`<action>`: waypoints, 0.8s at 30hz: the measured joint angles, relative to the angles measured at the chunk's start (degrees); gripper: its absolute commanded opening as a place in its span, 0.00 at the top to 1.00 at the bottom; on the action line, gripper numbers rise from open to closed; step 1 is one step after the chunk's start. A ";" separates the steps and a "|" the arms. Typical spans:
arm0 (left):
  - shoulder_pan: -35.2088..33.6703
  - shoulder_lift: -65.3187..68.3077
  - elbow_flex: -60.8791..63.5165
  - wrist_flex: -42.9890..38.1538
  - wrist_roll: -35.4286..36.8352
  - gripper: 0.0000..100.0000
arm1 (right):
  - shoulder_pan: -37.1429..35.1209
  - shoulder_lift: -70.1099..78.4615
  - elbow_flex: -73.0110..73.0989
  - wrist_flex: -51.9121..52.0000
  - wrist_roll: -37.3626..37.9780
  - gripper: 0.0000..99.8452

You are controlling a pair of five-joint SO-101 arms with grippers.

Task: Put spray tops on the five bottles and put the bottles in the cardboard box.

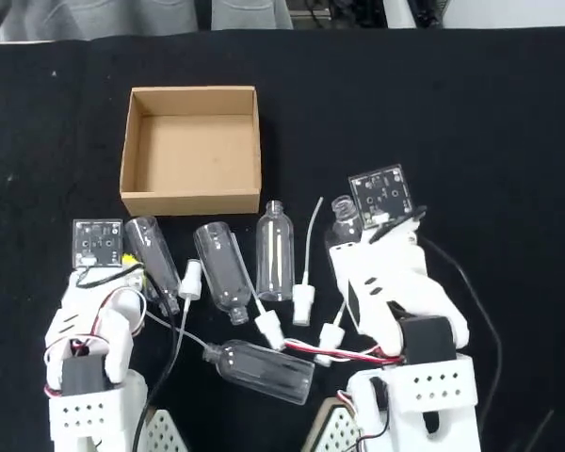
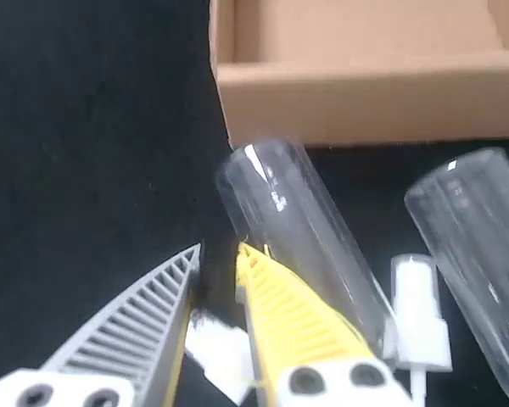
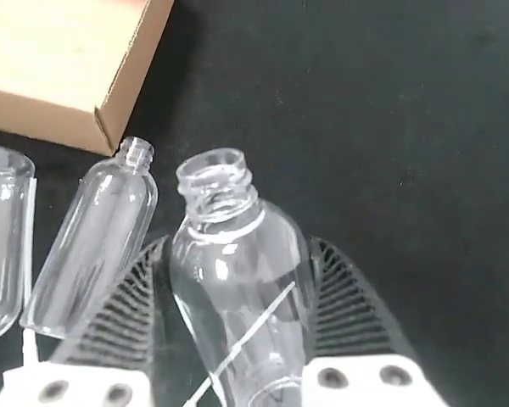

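Observation:
My right gripper (image 3: 237, 246) (image 1: 344, 235) is shut on a clear bottle (image 3: 229, 280) (image 1: 344, 217), its open neck pointing away from the arm. My left gripper (image 2: 219, 250) (image 1: 132, 268) is almost closed near a small white spray top (image 2: 214, 348). Its yellow finger (image 2: 288, 322) lies against a bottle lying on the table (image 2: 305, 229) (image 1: 153, 256). Three more bottles (image 1: 222, 266) (image 1: 275, 250) (image 1: 261, 369) lie between the arms. Loose spray tops (image 1: 190, 280) (image 1: 303, 301) (image 1: 269, 328) (image 1: 330, 337) are scattered among them. The cardboard box (image 1: 132, 141) (image 2: 365, 102) stands open behind them.
Black cloth covers the table (image 1: 490, 141). Red and white cables (image 1: 306, 350) run across the front between the arm bases. Bare cloth lies to the right of the box and behind the right arm's bottle.

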 measured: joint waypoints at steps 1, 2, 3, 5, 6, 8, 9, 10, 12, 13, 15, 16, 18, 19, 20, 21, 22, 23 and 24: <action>0.00 0.00 -0.88 0.00 -0.35 0.94 | 0.00 0.00 0.00 -0.09 -0.44 0.93; 0.00 0.00 -1.85 0.53 -0.62 0.94 | 0.00 0.00 0.00 -0.09 -0.79 0.93; 0.00 0.00 -2.81 1.58 -0.79 0.94 | 0.00 0.00 0.00 -0.09 -1.05 0.93; 0.97 -0.09 -5.54 4.57 -1.58 0.94 | 0.00 0.00 0.00 -0.09 -1.23 0.93; 2.11 -0.09 -6.95 6.42 -2.55 0.94 | 0.00 0.00 0.00 -0.09 -1.23 0.93; 4.57 -0.18 -9.41 10.02 -4.66 0.94 | 0.00 0.00 0.00 -0.09 -1.23 0.93; 6.24 -0.09 -10.55 11.78 -5.27 0.94 | 0.00 0.00 0.00 -0.09 -1.23 0.93; 7.65 -0.09 -11.43 13.19 -5.54 0.94 | 0.00 0.00 0.00 -0.09 -1.23 0.93; 9.76 -0.09 -13.01 15.38 -5.71 0.93 | 0.00 0.00 0.00 -0.09 -1.23 0.93; 10.64 -0.44 -13.54 15.82 -5.80 0.93 | 0.00 0.00 0.00 -0.09 -1.23 0.93; 12.13 -0.53 -14.15 16.35 -5.98 0.93 | 0.00 0.00 0.00 -0.09 -1.23 0.93; 12.57 -0.53 -14.24 16.53 -5.98 0.93 | 0.00 0.00 0.00 -0.09 -1.23 0.93; 13.45 -0.53 -14.42 16.62 -5.98 0.93 | 0.00 0.00 0.00 -0.09 -1.23 0.93; 13.63 -0.62 -14.51 16.62 -5.98 0.93 | 0.00 0.00 0.00 -0.09 -1.23 0.93; 13.63 -0.62 -14.51 16.62 -5.98 0.93 | 0.00 0.00 0.00 -0.09 -1.23 0.93; 13.71 -0.35 -14.51 16.62 -5.98 0.92 | 0.00 0.00 0.00 -0.62 -1.23 0.93; 13.89 0.18 -14.59 16.62 -5.98 0.90 | 0.09 0.00 0.00 -1.05 -1.23 0.93; 13.89 1.14 -15.03 16.62 -5.98 0.89 | 0.35 0.00 0.00 -1.41 -1.23 0.93; 13.89 2.55 -15.65 16.62 -6.24 0.88 | 0.70 0.00 0.09 -1.76 -1.23 0.93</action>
